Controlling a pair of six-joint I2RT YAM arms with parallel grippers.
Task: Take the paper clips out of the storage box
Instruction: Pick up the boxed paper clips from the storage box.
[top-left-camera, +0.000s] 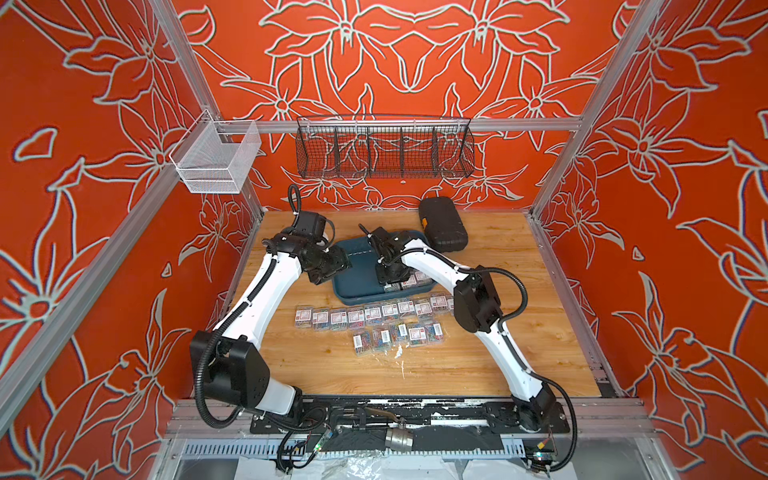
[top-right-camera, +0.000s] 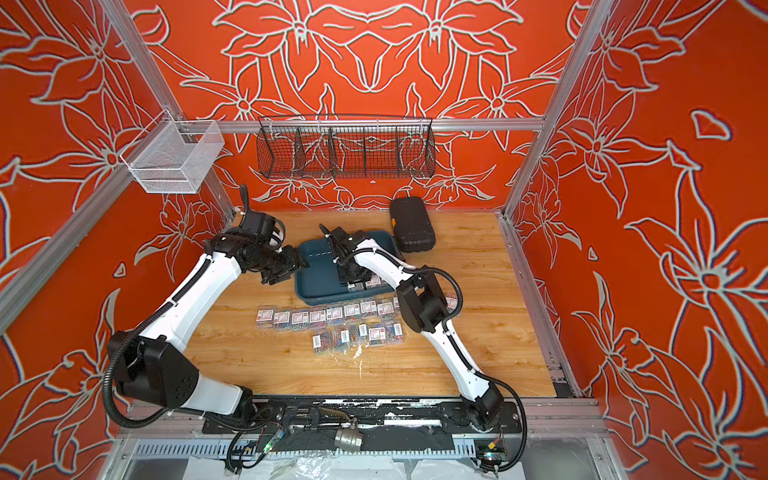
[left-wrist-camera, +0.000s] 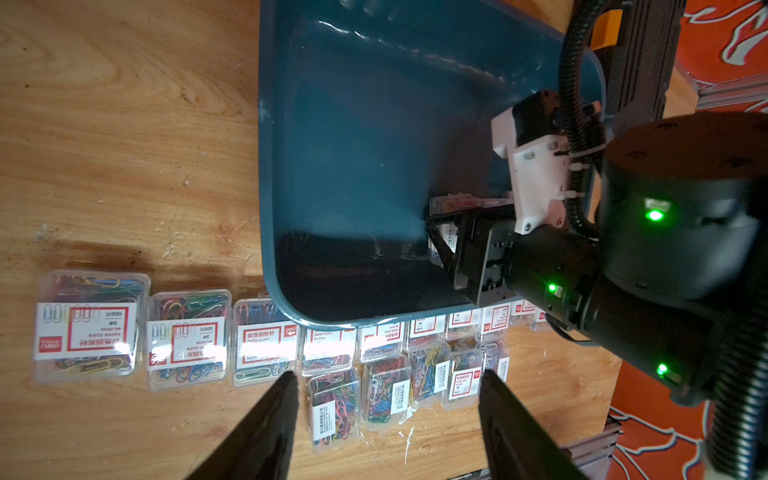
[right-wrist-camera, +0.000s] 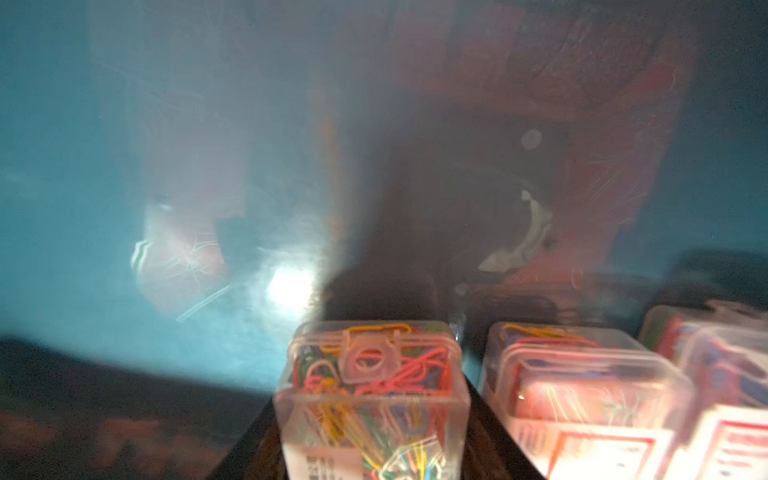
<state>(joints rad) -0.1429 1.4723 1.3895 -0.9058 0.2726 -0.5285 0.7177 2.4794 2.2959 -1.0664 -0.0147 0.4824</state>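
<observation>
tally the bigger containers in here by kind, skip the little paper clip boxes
teal storage box: 1
black hard case: 1
black wire basket: 1
white mesh basket: 1
total: 4

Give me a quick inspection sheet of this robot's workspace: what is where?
Surface: wooden table, white flecks near the front.
Job's things: blue tray; two rows of clip boxes on the table in front of it; other boxes lie in its near corner.
Clutter: black case behind the tray.
Hands: left hand open at the tray's left edge, holding nothing; right hand inside the tray, closed on one clip box.
Cables: black ribbed hoses along both arms; loose wires at the front edge.
Surroundings: red flowered walls; black wire basket and white mesh basket hang on metal rails.
</observation>
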